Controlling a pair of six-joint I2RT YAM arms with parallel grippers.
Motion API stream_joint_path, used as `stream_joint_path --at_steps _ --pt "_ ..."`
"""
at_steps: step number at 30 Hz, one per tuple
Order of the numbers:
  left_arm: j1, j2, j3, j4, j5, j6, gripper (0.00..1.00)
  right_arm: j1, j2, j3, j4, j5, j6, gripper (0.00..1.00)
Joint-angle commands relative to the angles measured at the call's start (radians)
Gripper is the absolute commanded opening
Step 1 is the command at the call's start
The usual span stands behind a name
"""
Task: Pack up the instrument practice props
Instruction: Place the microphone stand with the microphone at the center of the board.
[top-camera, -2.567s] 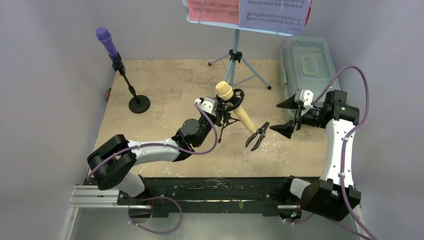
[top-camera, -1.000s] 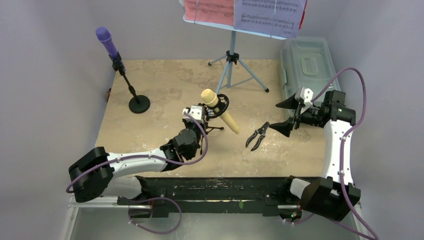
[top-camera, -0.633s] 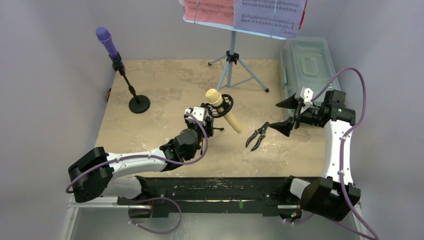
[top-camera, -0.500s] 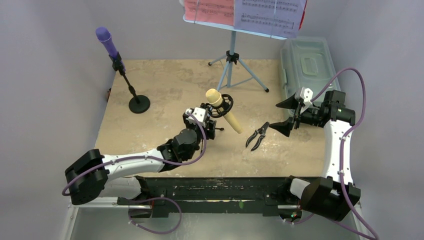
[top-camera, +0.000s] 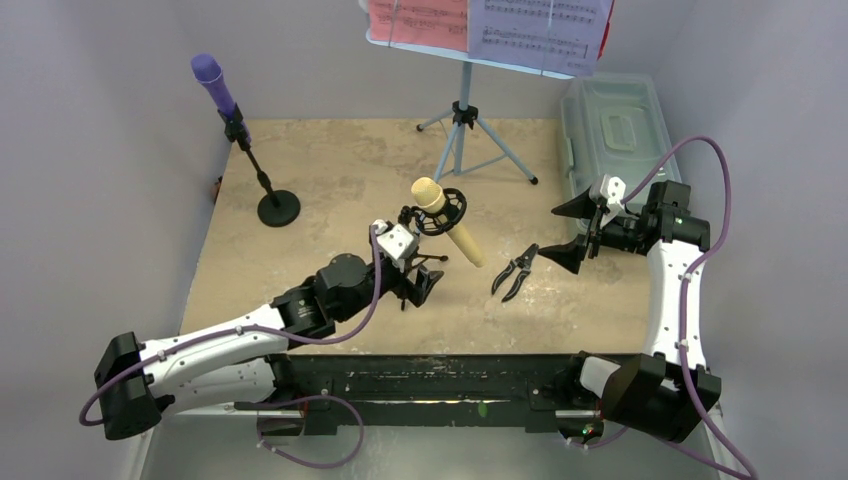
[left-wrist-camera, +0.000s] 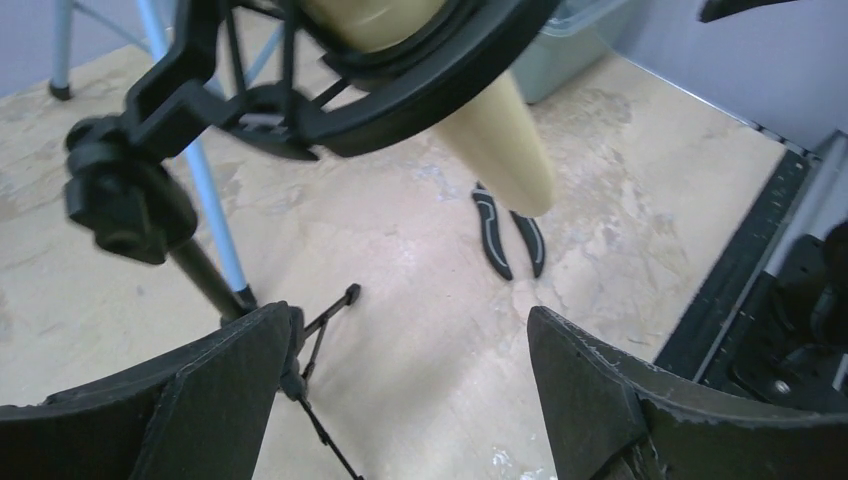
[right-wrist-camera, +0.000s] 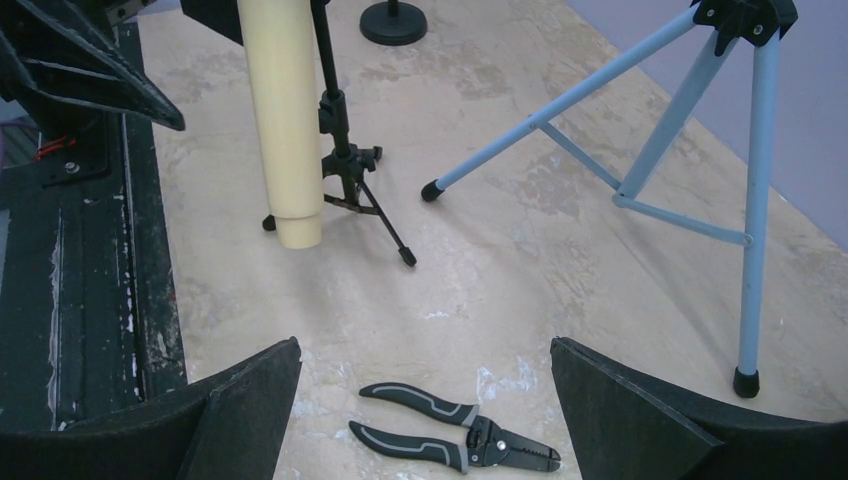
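a beige tabletop (top-camera: 340, 170) with a mottled, stone-like pattern and pale scuffs fills the middle. plain grey-lavender walls stand close around it: a left wall (top-camera: 90, 150), a back wall (top-camera: 290, 60) and a right wall (top-camera: 770, 120). a scratched black strip (top-camera: 430, 368) runs along the table's near edge. the light is soft and even, leaving only faint shadows on the tabletop.

The table (top-camera: 330, 170) was mottled beige. The purple microphone (top-camera: 207, 70) and cream microphone (top-camera: 460, 240) had black stands (top-camera: 278, 208). The music desk legs (right-wrist-camera: 560, 105) were light blue, the red page (top-camera: 415, 18) and lavender page (top-camera: 540, 25) printed with black notes
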Motion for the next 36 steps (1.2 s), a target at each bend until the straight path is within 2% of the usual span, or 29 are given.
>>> stream_joint_path --at_steps 1,3,7,13,21,30,36 --pt "-0.001 -0.005 0.137 -0.157 0.171 0.034 0.88 -0.003 -0.005 -0.008 0.012 -0.001 0.003 0.99" --pt "-0.001 0.006 0.193 -0.234 0.181 0.028 0.88 -0.003 -0.006 -0.008 0.013 -0.001 0.003 0.99" --pt "-0.001 0.002 0.272 -0.285 0.199 0.02 0.87 -0.004 -0.008 -0.008 0.013 -0.001 0.003 0.99" --pt "-0.001 -0.032 0.312 -0.22 0.188 -0.04 0.89 -0.003 -0.01 -0.009 0.015 -0.001 0.003 0.99" --pt "0.005 0.03 0.366 -0.101 0.149 -0.196 0.91 -0.003 -0.011 -0.009 0.015 -0.001 0.003 0.99" --pt "0.008 0.045 0.401 -0.188 0.032 -0.239 0.9 -0.003 -0.013 -0.009 0.012 0.001 0.0 0.99" --pt "0.008 0.029 0.411 -0.189 0.037 -0.244 0.88 -0.004 -0.013 -0.009 0.012 0.0 0.0 0.99"
